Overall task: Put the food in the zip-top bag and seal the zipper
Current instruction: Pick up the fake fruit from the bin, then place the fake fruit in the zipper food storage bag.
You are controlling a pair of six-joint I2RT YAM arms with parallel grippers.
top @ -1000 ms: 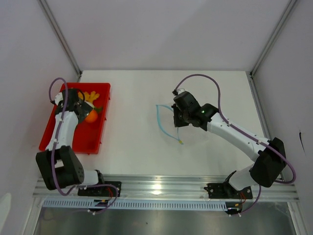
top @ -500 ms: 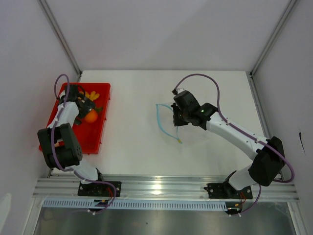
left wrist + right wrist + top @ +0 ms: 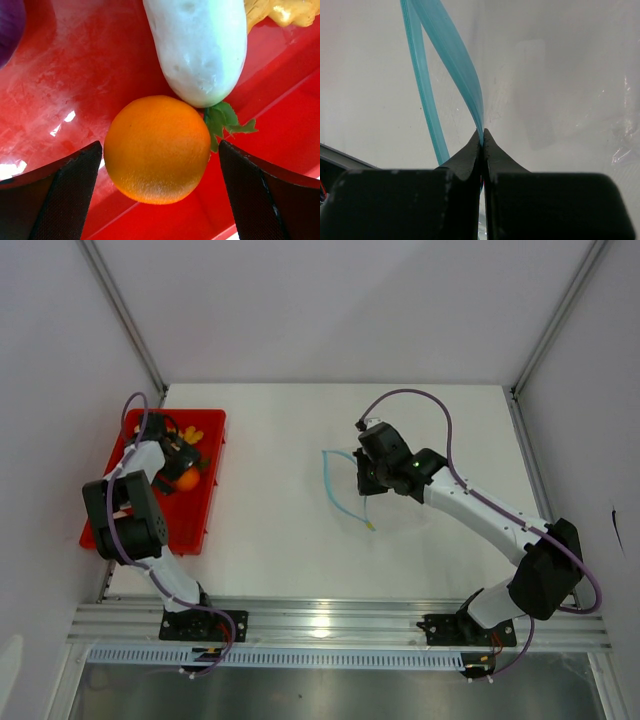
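Bag [image 3: 560,90] lies on the table [image 3: 280,540], right of centre, well apart from the red tray [image 3: 185,525] at the left edge. Right gripper [image 3: 482,134] is clamped on the zipper [image 3: 455,65], jaws pressed together with one teal strip pinched between the tips. The second strip runs separately just to the left, so the mouth stands parted. From above, the zipper traces a loose curve above the table, left of the gripper. Bag film is clear, wrinkled and glossy, and its outline is hard to trace against the white surface. The food is all in the tray, none in the bag. Left gripper [image 3: 159,150] is over the tray with jaws spread wide, one finger on each side of the orange [image 3: 155,135], neither touching it. The orange is round, finely pitted, with a green leaf [image 3: 225,120] at its side. A white piece [image 3: 200,45], long and rounded, touches the orange at its far side. A purple piece [image 3: 10,25] shows at the corner of the left wrist view, apart from the orange. A yellow piece [image 3: 285,10] lies just beyond the white one. The gap between the left fingers holds only the orange.
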